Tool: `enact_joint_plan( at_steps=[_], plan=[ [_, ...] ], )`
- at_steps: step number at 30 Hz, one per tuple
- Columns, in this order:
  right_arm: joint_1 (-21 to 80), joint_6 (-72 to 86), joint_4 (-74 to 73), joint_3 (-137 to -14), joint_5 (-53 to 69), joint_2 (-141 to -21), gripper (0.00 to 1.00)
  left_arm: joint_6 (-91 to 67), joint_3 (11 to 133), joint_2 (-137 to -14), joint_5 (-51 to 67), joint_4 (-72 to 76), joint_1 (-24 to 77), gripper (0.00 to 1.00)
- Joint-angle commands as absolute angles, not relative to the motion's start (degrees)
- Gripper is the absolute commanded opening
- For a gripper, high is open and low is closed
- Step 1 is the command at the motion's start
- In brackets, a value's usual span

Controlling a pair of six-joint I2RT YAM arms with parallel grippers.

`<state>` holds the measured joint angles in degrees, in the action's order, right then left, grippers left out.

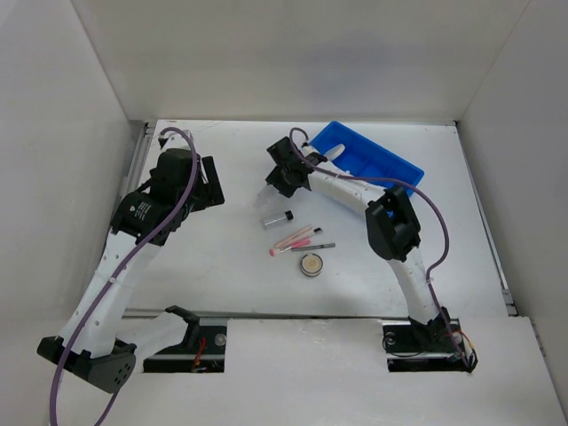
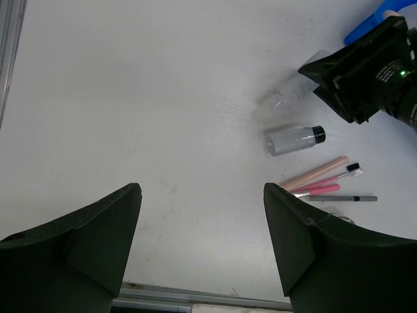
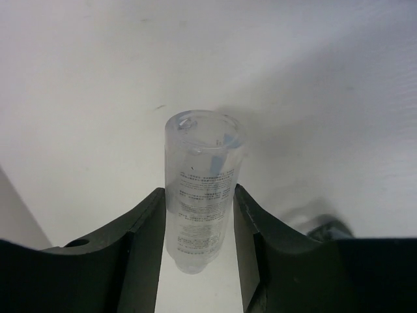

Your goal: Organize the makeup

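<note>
From above, your right gripper [image 1: 282, 177] was low over a clear vial [image 1: 269, 192], with the blue bin [image 1: 377, 158] at its 3 o'clock. Your left gripper [image 1: 206, 185] hung well apart at 9 o'clock. In the left wrist view, its jaws stood wide and empty. The capped vial [image 2: 294, 139], pink stick [image 2: 322, 188] and pencil [image 2: 342, 197] lay toward 2 o'clock. In the right wrist view, the jaws sat snug on both sides of the clear vial. You were picking it up, I think. Next you needed to lift it and carry it to the bin.

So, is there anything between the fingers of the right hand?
Yes, a clear vial sits in the gap of the right hand, with a finger against each of its sides.
</note>
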<state>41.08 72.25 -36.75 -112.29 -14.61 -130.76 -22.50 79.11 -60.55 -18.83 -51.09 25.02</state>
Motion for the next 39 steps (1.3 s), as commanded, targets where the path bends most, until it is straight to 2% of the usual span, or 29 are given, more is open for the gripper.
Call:
enact_joint_plan(
  at_steps=[1,6,10,19,28,39],
  plan=[
    [42.71,67.34,-32.0,-117.16,-15.12,-127.1,0.13,-21.36,80.95,-59.77,-20.74,-52.29,24.96,0.73],
    [42.71,59.52,-32.16,-119.27,-17.13,-123.14,0.13,-21.36,81.47,-58.63,-22.59,-52.82,24.96,0.73],
    [37.64,58.01,-34.72,-115.17,-20.65,-117.45,0.13,-21.36,81.47,-58.1,-23.12,-52.82,24.96,0.73],
    [26.03,48.01,-32.96,-108.28,-19.51,-111.28,0.13,-21.36,81.47,-58.1,-22.59,-52.82,24.96,0.73],
    [14.87,43.77,-34.54,-108.9,-13.28,-114.35,0.14,-21.36,82.0,-59.85,-21.53,-52.29,24.96,0.73],
    [12.13,40.52,-35.6,-111.27,-10.2,-121.11,0.15,-21.88,83.06,-62.66,-21.01,-52.29,24.96,0.73]
  ],
)
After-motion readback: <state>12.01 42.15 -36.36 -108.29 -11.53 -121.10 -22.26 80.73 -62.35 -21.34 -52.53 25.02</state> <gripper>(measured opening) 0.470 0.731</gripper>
